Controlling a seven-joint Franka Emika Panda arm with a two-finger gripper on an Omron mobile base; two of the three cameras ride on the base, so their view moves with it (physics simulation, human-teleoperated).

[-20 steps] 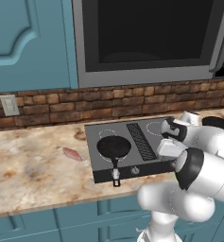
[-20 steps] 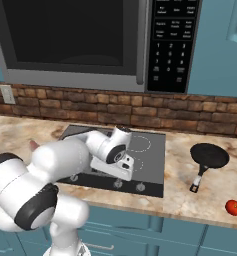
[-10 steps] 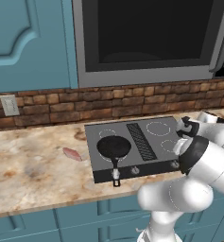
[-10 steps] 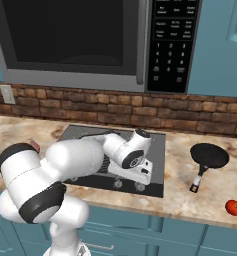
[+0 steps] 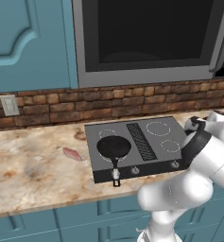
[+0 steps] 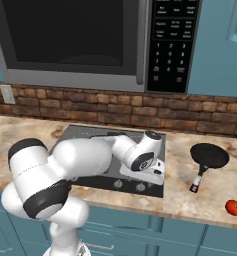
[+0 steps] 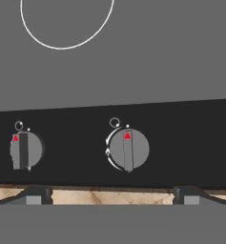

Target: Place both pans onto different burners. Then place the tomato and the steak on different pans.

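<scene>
One pan sits on the cooktop's front-left burner. Other pan lies on the counter right of the cooktop, tomato beyond it. Tool spread wide, empty, over the cooktop's front knobs.

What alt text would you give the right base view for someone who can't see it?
A white robot arm reaches over a dark grey cooktop, while a small round black frying pan and a red tomato sit on the speckled stone counter to its right, under a microwave.

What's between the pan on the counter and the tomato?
Bare counter. In the right base view the pan sits right of the cooktop, its handle pointing toward the front edge; the tomato lies apart, nearer that edge.
</scene>
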